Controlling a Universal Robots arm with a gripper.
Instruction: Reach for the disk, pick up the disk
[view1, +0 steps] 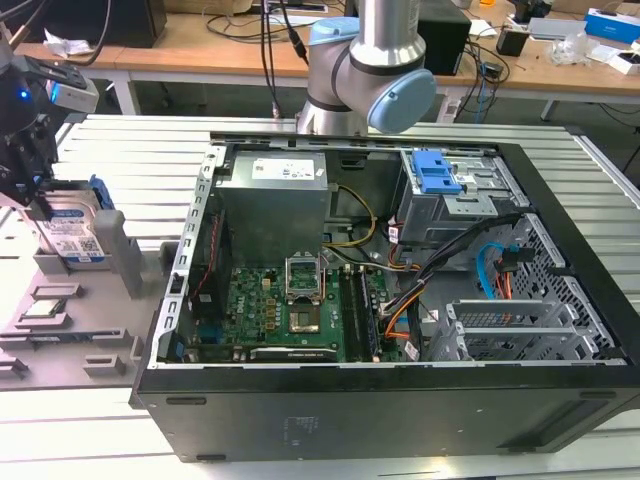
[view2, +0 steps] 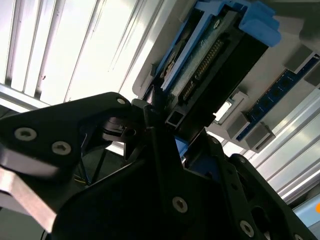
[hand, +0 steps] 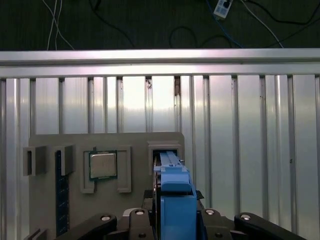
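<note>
The disk (view1: 72, 232) stands on edge in a slot of the grey holder (view1: 122, 255) at the exterior view's left, its blue-and-white label facing out and a blue rail along its top. My gripper (view1: 35, 188) comes down on the disk's left end. In the first wrist view the blue rail of the disk (hand: 176, 192) runs straight between the two black fingers (hand: 212, 216), which press against its sides. In the second wrist view the disk (view2: 215, 55) shows its connector edge, with the gripper (view2: 160, 117) closed at its corner.
A small square silver chip (hand: 103, 165) and a memory stick (hand: 61, 195) lie in other pockets of the grey holder. The open computer case (view1: 390, 300) fills the middle, with its drive cage and blue latch (view1: 440, 175). The arm's base (view1: 370, 70) stands behind it.
</note>
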